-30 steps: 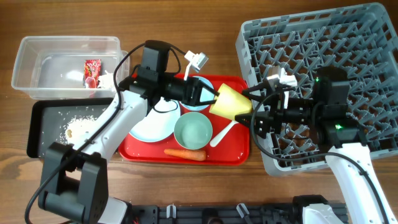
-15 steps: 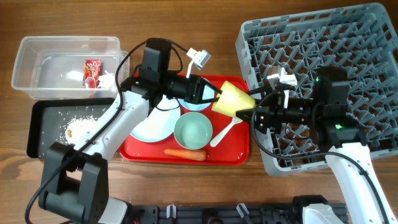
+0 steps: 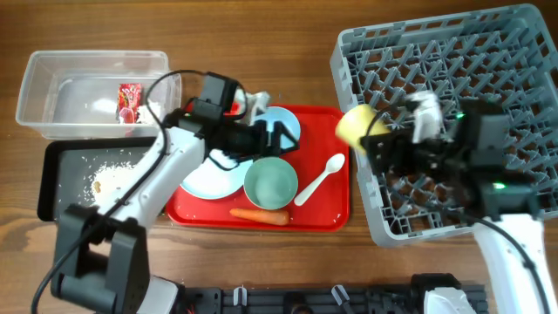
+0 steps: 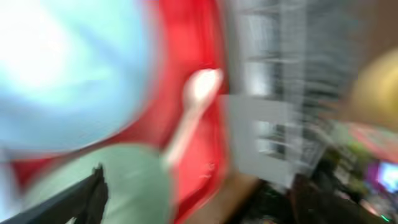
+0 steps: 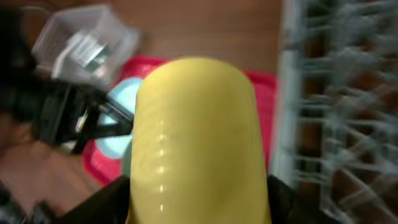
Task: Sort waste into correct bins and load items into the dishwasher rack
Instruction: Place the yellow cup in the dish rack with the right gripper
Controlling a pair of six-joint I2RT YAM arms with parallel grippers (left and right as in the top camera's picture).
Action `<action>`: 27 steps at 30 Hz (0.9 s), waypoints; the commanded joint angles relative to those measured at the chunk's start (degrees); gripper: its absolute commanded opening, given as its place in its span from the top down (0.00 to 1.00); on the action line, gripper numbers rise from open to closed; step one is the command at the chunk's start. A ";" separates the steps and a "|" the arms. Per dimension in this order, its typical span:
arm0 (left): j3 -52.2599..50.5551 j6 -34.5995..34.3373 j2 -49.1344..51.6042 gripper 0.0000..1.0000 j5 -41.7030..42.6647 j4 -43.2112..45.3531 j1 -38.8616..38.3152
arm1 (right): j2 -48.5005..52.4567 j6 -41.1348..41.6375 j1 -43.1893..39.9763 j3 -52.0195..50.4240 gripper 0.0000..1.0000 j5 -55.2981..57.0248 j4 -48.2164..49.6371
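- Yellow cup (image 3: 355,126): pinched by my right fingers (image 3: 382,150) at the left rim of the dishwasher rack (image 3: 506,78), toward the table (image 3: 261,35)'s right edge.
- My left fingers (image 4: 92,194) look spread and empty, though that wrist view is smeared.

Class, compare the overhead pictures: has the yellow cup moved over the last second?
Yes. The yellow cup has shifted right, off the red tray's edge to the dishwasher rack's left rim.

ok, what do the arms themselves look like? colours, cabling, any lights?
Both alike: white shells on the links, left arm, right arm, with black joint housings and black fingers. Thin black cables loop loosely alongside. A small white module sits at each wrist. Green indicator lights show on the right one.
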 commanded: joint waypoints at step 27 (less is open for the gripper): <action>-0.17 2.32 -17.90 0.00 -29.46 -13.64 8.04 | 25.99 5.40 -36.83 19.34 0.00 16.70 -23.52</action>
